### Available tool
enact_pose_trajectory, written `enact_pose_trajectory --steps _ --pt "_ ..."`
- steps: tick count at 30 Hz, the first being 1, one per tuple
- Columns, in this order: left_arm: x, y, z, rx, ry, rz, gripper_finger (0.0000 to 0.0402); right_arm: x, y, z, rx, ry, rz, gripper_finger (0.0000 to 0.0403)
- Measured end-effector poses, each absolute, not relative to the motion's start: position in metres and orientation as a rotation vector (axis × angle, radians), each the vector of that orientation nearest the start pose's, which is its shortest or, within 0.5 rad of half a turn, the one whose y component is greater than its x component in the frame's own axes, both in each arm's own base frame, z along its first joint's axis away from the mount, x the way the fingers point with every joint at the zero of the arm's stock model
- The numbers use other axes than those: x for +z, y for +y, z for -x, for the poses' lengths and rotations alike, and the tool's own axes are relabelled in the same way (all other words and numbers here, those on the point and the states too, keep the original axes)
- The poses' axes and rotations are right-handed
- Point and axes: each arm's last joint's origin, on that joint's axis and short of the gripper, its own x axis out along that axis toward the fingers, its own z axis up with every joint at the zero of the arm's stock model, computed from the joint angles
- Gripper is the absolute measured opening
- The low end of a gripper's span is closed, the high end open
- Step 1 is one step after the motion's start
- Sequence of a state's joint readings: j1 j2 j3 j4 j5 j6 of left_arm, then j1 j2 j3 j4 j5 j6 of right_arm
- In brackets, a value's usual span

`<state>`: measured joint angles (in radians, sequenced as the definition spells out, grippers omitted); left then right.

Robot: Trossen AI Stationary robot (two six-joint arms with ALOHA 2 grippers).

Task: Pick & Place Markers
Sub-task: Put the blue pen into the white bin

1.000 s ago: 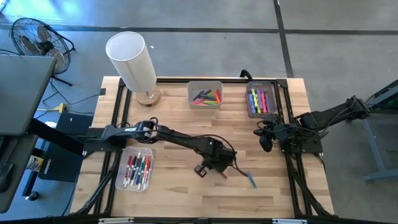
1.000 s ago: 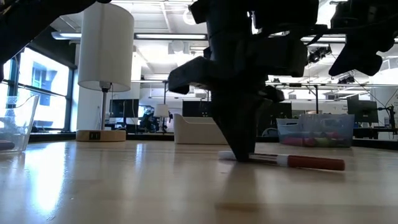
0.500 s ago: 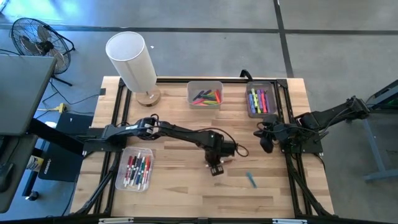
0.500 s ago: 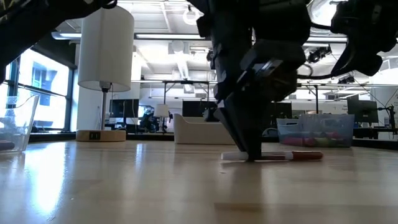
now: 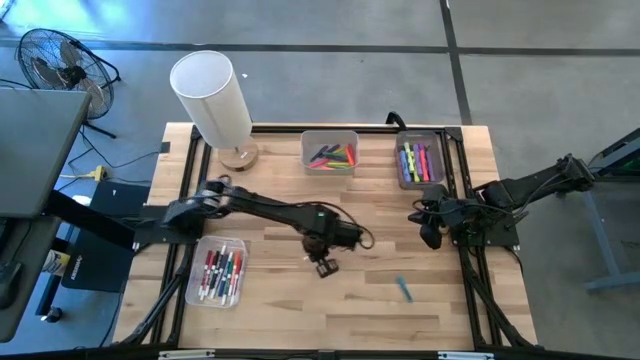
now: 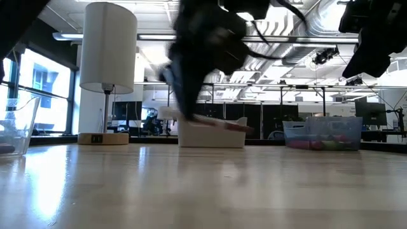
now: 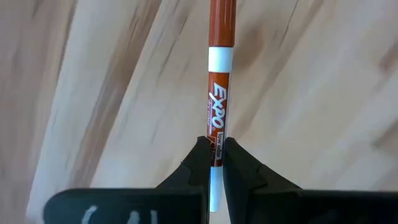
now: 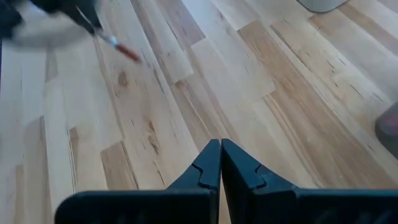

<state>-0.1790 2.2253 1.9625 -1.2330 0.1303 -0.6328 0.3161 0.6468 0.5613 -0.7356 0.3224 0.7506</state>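
Where the high view looks straight down, the left gripper sits over the middle of the pale wooden table, but the pen it holds is too small to make out there. A teal marker lies alone on the wood nearer the right side, its long side slanting a little. Three clear plastic bins hold more markers: one by the left arm, one at the back middle and one at the back right. A white round lamp stands at the back left corner. The right gripper waits over the right side of the table. In the low view, the left gripper is a dark blur up off the table, with a red marker sticking out sideways. In the left wrist view, the two dark fingers are squeezed tight on the red marker, which is long, thin and smooth, with white bands and its long side pointing straight away from the claw. In the right wrist view, the right claw is pressed shut with nothing in it, above smooth wood planks.
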Motion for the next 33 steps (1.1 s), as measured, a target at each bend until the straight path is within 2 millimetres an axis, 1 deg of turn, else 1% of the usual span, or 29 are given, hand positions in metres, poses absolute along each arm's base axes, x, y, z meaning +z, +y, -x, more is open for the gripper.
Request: enact_pose_trajectory --steps 2,6,9,12,14,17,20,23,27,30,33 --pt "0.222 -0.084 -0.411 0.277 1.517 0.488 0.0012 0.232 0.03 -0.12 -0.293 0.727 -0.451 0.0001" --pt "0.241 -0.086 -0.357 0.382 1.488 0.569 0.0007 0.232 0.03 -0.12 -0.294 0.726 -0.45 0.0002" --pt "0.256 -0.093 -0.312 0.474 1.414 0.665 0.0003 0.232 0.03 -0.12 -0.297 0.725 -0.459 0.0001" --pt "0.273 -0.104 -0.265 0.556 1.32 0.781 0.0003 0.232 0.03 -0.12 -0.298 0.725 -0.464 0.0002" --pt "0.277 -0.111 -0.237 0.618 1.261 0.841 0.0003 0.232 0.03 -0.12 -0.308 0.721 -0.484 0.0002" --pt "0.279 -0.12 -0.206 0.68 1.196 0.93 0.0002 0.232 0.029 -0.12 -0.33 0.711 -0.52 0.0001" --pt "0.282 -0.127 -0.187 0.679 1.158 0.953 0.0002 0.232 0.029 -0.12 -0.365 0.69 -0.546 0.0002" --pt "0.284 -0.13 -0.178 0.678 1.118 0.874 0.0002 0.233 0.027 -0.121 -0.414 0.654 -0.565 0.0001" --pt "0.283 -0.127 -0.17 0.702 1.144 0.759 0.0001 0.235 0.026 -0.122 -0.473 0.587 -0.597 0.0001" --pt "0.282 -0.126 -0.169 0.675 1.168 0.686 0.0001 0.237 0.026 -0.124 -0.486 0.549 -0.623 0.0001" --pt "0.283 -0.125 -0.17 0.642 1.143 0.602 0.0001 0.237 0.027 -0.127 -0.47 0.548 -0.618 0.0001"
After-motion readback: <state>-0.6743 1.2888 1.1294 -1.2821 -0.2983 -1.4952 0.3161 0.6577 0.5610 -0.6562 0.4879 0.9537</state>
